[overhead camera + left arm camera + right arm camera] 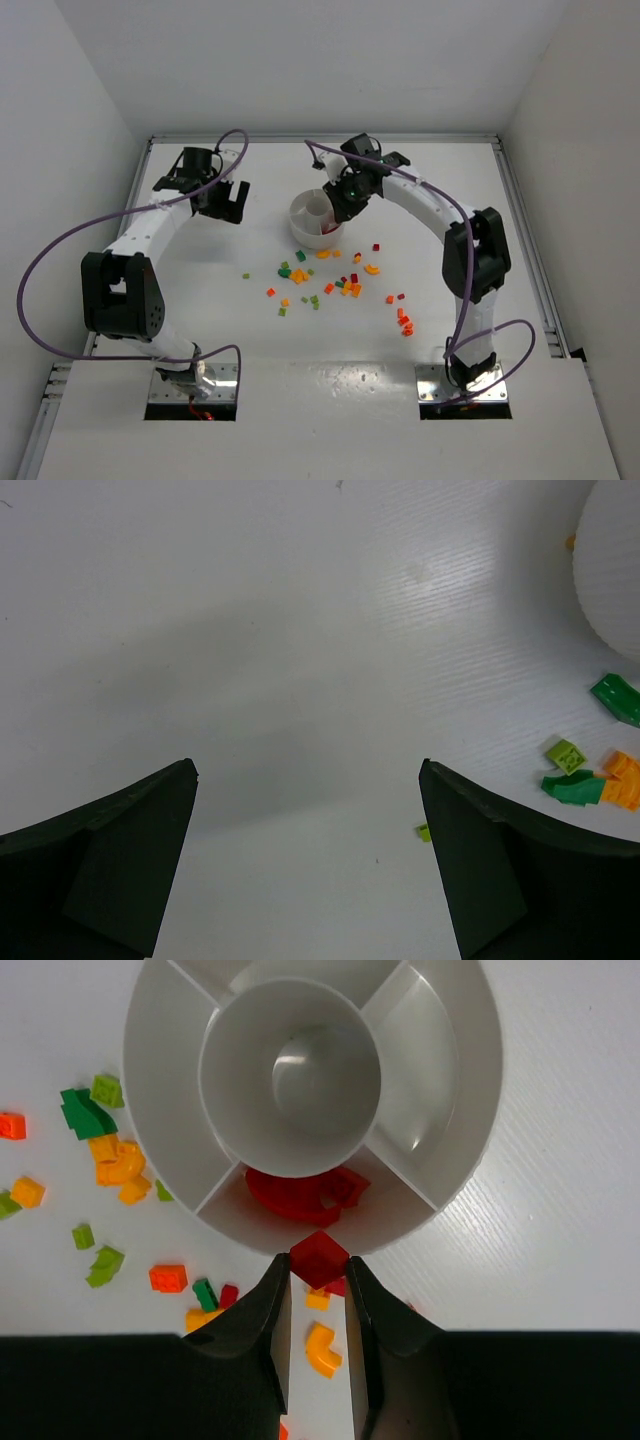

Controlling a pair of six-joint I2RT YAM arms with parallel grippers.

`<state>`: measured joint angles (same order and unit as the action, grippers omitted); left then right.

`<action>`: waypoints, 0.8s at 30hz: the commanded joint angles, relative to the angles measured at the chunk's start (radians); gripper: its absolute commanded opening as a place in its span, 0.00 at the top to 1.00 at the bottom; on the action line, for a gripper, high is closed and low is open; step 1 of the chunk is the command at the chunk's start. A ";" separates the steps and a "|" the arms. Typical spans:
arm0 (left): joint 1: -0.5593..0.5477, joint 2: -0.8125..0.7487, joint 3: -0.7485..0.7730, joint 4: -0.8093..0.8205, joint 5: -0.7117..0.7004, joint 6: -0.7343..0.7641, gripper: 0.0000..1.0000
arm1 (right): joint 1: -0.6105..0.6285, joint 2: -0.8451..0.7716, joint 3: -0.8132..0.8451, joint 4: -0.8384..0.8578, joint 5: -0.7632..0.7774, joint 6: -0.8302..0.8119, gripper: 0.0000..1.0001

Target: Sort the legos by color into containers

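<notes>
The round white dish [303, 213] stands at mid-table, divided into wedge sections around a central cup [290, 1075]. My right gripper [318, 1260] hangs over the dish's near rim [470, 1080], shut on a small red brick [319, 1256]. Red pieces [300, 1192] lie in the wedge just beyond it; the other sections in view hold nothing. Loose red, orange and green legos [330, 280] are scattered in front of the dish. My left gripper [308, 770] stands open over bare table to the left of the dish, nothing between its fingers, and a tiny green brick [424, 831] lies beside its right finger.
More red and orange bricks [403, 320] lie near the right arm's base. Green and orange bricks [590, 780] sit beside the dish wall [615, 570] in the left wrist view. White walls enclose the table on three sides.
</notes>
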<state>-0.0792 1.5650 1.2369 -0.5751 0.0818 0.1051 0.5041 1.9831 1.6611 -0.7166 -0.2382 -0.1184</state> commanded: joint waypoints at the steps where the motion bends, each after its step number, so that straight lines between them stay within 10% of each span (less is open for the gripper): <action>1: -0.008 0.001 0.039 0.017 -0.001 0.008 0.00 | 0.007 0.019 0.066 0.000 -0.021 0.016 0.85; 7: -0.008 0.001 0.039 0.017 -0.001 0.008 0.00 | 0.007 0.017 0.078 -0.009 -0.021 0.025 0.58; 24: -0.008 -0.008 0.039 0.017 -0.001 0.008 0.00 | -0.105 -0.211 -0.357 0.051 0.197 0.137 0.66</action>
<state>-0.0792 1.5711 1.2400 -0.5751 0.0814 0.1051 0.4206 1.8080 1.3682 -0.6815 -0.0879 -0.0467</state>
